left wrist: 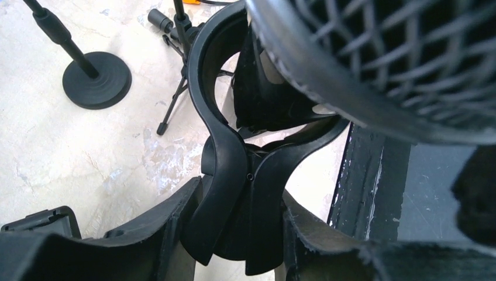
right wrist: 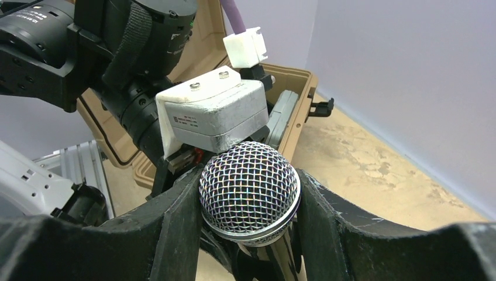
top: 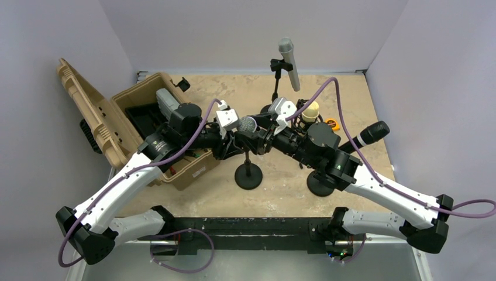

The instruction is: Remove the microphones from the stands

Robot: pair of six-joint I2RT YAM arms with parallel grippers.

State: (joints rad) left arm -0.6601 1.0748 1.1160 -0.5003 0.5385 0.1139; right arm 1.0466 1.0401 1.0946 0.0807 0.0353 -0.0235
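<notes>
A microphone with a silver mesh head [top: 247, 124] sits in the black clip of a short stand with a round base [top: 248, 175] at the table's middle. My left gripper [top: 232, 138] is shut on the clip [left wrist: 228, 164], whose two arms sit between my fingers [left wrist: 146, 234]; the mesh head [left wrist: 398, 52] looms at the upper right. My right gripper [right wrist: 250, 213] is shut on the microphone head [right wrist: 250, 190], a finger [right wrist: 175, 228] pressed against each side. The microphone body is mostly hidden below.
An open tan case [top: 146, 134] stands at the left. A grey microphone [top: 289, 63] on a round-based stand is at the back, a yellow-headed one [top: 310, 111] is behind the right arm, and a black one [top: 365, 137] is on a round base [top: 320, 182].
</notes>
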